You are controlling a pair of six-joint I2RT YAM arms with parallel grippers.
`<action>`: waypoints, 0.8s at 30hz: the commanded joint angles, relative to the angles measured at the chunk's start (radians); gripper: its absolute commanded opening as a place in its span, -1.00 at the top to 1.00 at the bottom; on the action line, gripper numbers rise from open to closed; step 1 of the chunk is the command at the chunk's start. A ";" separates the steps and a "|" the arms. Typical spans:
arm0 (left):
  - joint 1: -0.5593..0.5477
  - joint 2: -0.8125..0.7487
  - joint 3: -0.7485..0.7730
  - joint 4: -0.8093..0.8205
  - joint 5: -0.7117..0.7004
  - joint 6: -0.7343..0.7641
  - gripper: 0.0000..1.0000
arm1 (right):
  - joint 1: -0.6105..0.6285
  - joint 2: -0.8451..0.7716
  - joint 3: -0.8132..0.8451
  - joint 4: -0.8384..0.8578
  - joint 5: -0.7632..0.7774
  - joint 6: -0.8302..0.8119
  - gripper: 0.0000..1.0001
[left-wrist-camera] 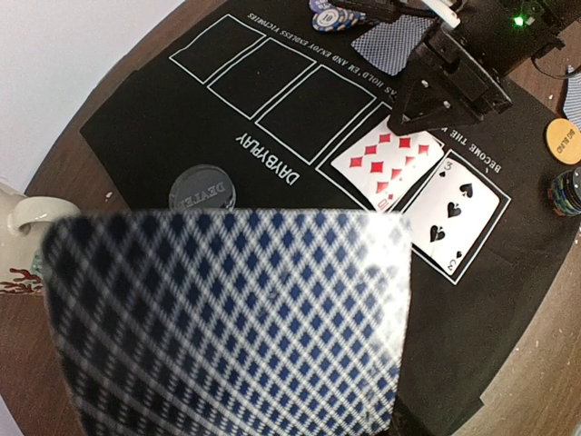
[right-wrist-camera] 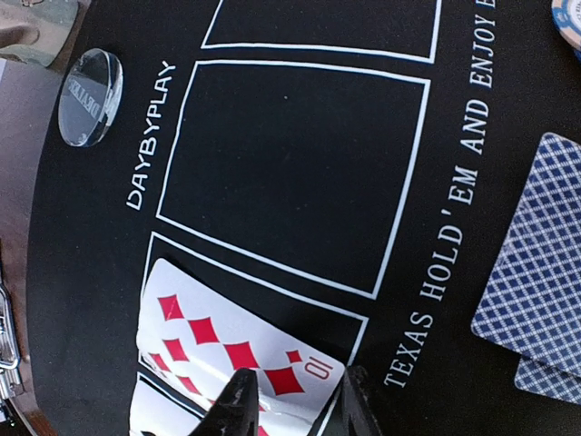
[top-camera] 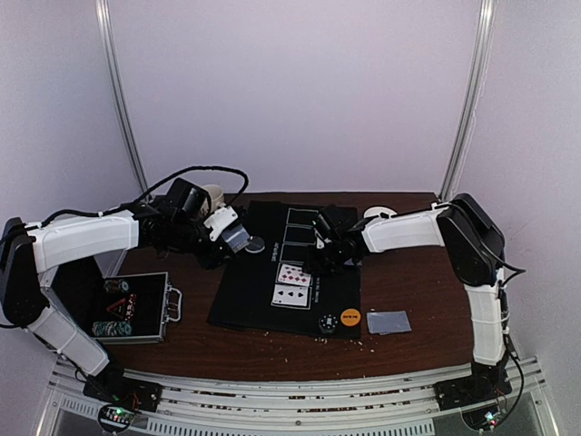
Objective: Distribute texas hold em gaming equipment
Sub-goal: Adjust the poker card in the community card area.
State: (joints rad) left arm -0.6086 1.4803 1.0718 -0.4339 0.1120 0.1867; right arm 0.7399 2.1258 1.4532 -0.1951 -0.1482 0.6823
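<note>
Left pincer: the left pincer was pinching a held card by the mat's left edge; its fingers were hidden behind that card in the wrist view.
Held card: it was blue-and-white checked, back to the camera, and blurred. It filled the lower half of the left wrist view and blocked sight of the bench below it.
Right pincer: the right pincer was spread, with its fingers low over one edge of the ten of diamonds. Whether they touched it could not be told.
Mat: the black mat carried white outlined boxes, and the three nearest the dealer button were bare.
Face-up cards: the ten of diamonds lay in an outlined box, with a spade card just beside it in the next box.
Dealer button: the dealer button was a clear disc on the mat's left border, close to the left pincer's held card.
Face-down pair: the face-down pair overlapped beyond the printed lettering, near a blue chip.
Near-right corner: an orange disc and a chip stack sat side by side on the mat. A loose grey card lay just off it on the bench.
Bystanders: a white mug stood behind the left arm, and a chip case lay open at the near left.
</note>
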 commanded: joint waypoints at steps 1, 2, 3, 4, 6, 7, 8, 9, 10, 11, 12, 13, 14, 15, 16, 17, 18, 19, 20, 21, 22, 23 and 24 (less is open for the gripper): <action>0.007 -0.013 0.024 0.027 0.010 0.000 0.15 | 0.003 0.039 0.045 -0.046 -0.017 -0.018 0.33; 0.006 -0.012 0.024 0.027 0.009 0.000 0.15 | 0.002 0.039 0.047 -0.046 -0.016 -0.021 0.33; 0.006 -0.012 0.025 0.027 0.010 0.000 0.15 | 0.003 0.037 0.047 -0.046 -0.015 -0.021 0.33; 0.006 -0.012 0.025 0.027 0.010 0.000 0.15 | 0.004 0.036 0.049 -0.046 -0.013 -0.024 0.33; 0.007 -0.014 0.025 0.027 0.011 0.000 0.15 | 0.003 0.036 0.054 -0.046 -0.004 -0.032 0.33; 0.007 -0.014 0.025 0.027 0.012 0.000 0.15 | 0.003 0.036 0.060 -0.052 0.002 -0.035 0.33; 0.007 -0.014 0.025 0.026 0.012 0.000 0.15 | 0.003 0.037 0.067 -0.058 0.006 -0.038 0.33; 0.006 -0.015 0.025 0.027 0.013 0.000 0.15 | 0.003 0.037 0.076 -0.068 0.010 -0.044 0.33; 0.006 -0.015 0.024 0.026 0.014 0.001 0.15 | 0.004 0.036 0.087 -0.082 0.017 -0.049 0.33; 0.006 -0.016 0.024 0.026 0.012 0.002 0.15 | 0.003 0.032 0.096 -0.094 0.026 -0.060 0.32; 0.006 -0.017 0.024 0.027 0.013 0.001 0.15 | 0.004 0.024 0.103 -0.102 0.033 -0.075 0.30; 0.007 -0.017 0.023 0.026 0.014 0.001 0.15 | 0.003 0.009 0.108 -0.102 0.034 -0.095 0.26; 0.007 -0.017 0.023 0.027 0.017 0.002 0.15 | 0.003 -0.007 0.114 -0.098 0.032 -0.125 0.23; 0.007 -0.017 0.022 0.027 0.021 0.003 0.15 | 0.003 -0.038 0.120 -0.089 0.030 -0.157 0.18; 0.007 -0.017 0.023 0.026 0.025 0.004 0.15 | 0.004 -0.057 0.127 -0.079 0.023 -0.190 0.14; 0.007 -0.017 0.023 0.027 0.029 0.005 0.15 | 0.003 -0.085 0.127 -0.057 -0.001 -0.230 0.07; 0.007 -0.018 0.024 0.027 0.032 0.005 0.15 | 0.003 -0.126 0.118 -0.018 -0.053 -0.276 -0.06; 0.007 -0.021 0.023 0.027 0.036 0.007 0.15 | 0.003 -0.157 0.103 0.030 -0.131 -0.303 -0.20; 0.006 -0.023 0.022 0.027 0.041 0.009 0.15 | 0.002 -0.178 0.090 0.090 -0.231 -0.320 -0.35; 0.007 -0.024 0.022 0.027 0.045 0.011 0.15 | 0.001 -0.194 0.080 0.145 -0.330 -0.321 -0.57; 0.007 -0.027 0.021 0.027 0.051 0.013 0.15 | 0.003 -0.199 0.077 0.201 -0.411 -0.305 -0.66; 0.007 -0.028 0.020 0.026 0.056 0.015 0.15 | 0.003 -0.194 0.079 0.247 -0.451 -0.277 -0.68; 0.006 -0.030 0.020 0.027 0.061 0.016 0.15 | 0.002 -0.182 0.088 0.280 -0.465 -0.248 -0.68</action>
State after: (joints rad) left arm -0.6086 1.4799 1.0718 -0.4339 0.1360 0.1890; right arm 0.7383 1.9934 1.5360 -0.1364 -0.3603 0.4355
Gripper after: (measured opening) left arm 0.426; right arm 0.827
